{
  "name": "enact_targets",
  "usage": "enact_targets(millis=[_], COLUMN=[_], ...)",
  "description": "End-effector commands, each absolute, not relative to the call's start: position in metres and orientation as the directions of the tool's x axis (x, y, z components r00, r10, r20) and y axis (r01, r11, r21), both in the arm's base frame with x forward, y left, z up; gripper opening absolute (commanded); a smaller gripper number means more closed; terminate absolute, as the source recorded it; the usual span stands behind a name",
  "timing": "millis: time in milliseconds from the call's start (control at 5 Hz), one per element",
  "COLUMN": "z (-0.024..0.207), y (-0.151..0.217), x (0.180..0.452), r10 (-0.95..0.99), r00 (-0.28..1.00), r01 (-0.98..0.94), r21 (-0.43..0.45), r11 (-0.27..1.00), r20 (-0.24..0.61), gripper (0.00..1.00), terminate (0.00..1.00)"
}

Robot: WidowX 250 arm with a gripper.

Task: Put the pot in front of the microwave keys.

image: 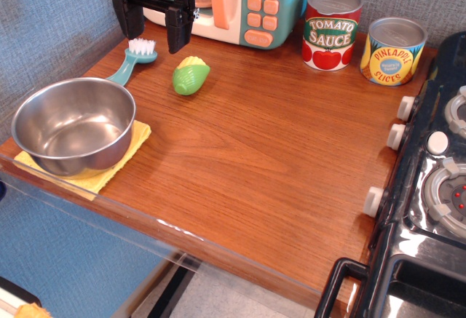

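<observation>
At the worktop's [240, 150] near-left corner the pot [73, 125] sits untouched; the end effector [153, 30], released and empty, should pinch its rim squarely, well clear of the microwave keys [262, 9].

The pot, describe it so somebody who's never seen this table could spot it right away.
Start at the wooden table and go to its near left corner, where a yellow cloth lies. The pot sits on that cloth: a round, shiny steel bowl with no handles, empty inside. Unlike the tomato sauce can and pineapple can at the back, it is wide, open-topped and unlabelled.
</observation>
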State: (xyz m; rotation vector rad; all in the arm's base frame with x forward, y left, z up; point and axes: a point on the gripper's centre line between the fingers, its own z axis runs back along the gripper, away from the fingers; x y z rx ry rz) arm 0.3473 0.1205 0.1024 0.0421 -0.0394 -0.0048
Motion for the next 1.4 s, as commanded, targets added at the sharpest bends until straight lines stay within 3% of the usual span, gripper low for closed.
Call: enact_targets(millis=[0,200,400,600,1000,1200], z=[0.102,0.110,0.109,0.098,0.059,0.049], y=[0.120,0.128,0.131,0.121,0.102,0.098], x=[0.347,0.309,0.268,0.245,0.248,0.249], r10=[-0.006,-0.017,-0.024,-0.023,-0.070,-0.081], r00=[0.999,0.996,0.995,0.998,0.998,0.996], r01=[0.004,0.013,0.020,0.019,0.070,0.083], r21=[0.042,0.043,0.043,0.055,0.076,0.071], r11=[0.999,0.999,0.999,0.998,0.995,0.994], r20=[0.039,0.088,0.093,0.065,-0.008,-0.026], gripper=[1.00,1.00,1.00,1.00,1.00,1.00], terminate=[0.00,0.00,0.00,0.00,0.00,0.00])
